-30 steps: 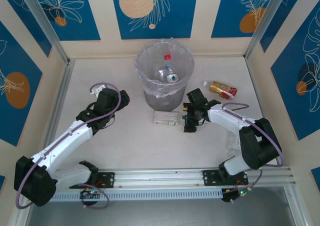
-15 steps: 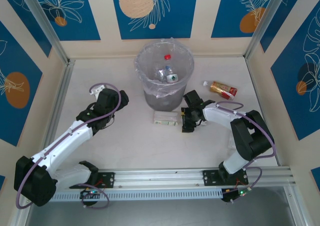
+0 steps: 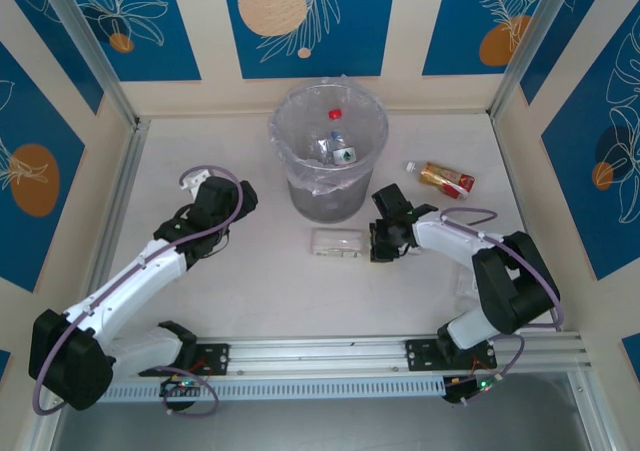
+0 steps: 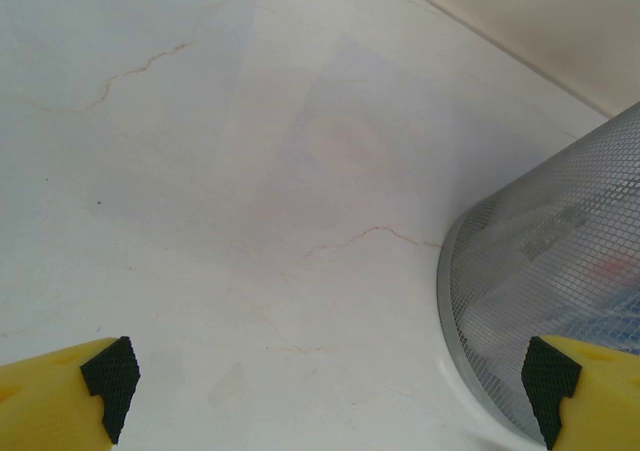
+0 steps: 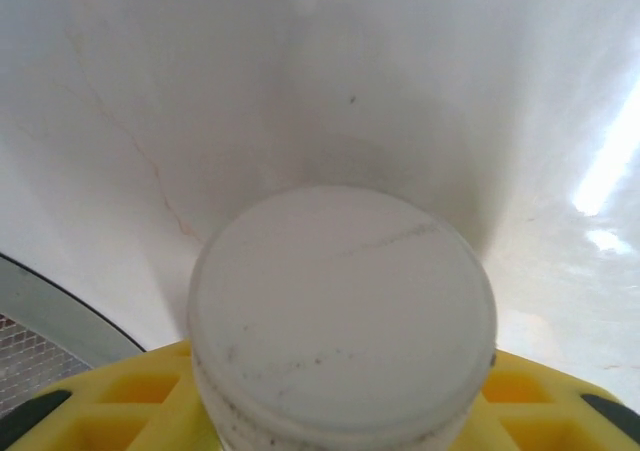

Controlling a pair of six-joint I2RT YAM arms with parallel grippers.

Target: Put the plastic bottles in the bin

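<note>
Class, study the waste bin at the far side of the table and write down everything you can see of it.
The bin is round, with a grey wire-mesh wall and a clear plastic bag lining it, folded out over the rim. It stands upright on the pale table, at the far middle. A few bottles lie inside, one with a red cap. A clear bottle lying on the table in front of it does not touch it.

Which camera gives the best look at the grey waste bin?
The top external view: the bin shows whole from above, with its clear liner and bottles inside. The left wrist view catches part of its mesh wall at the right edge; the right wrist view, a sliver of mesh in its lower left corner.
</note>
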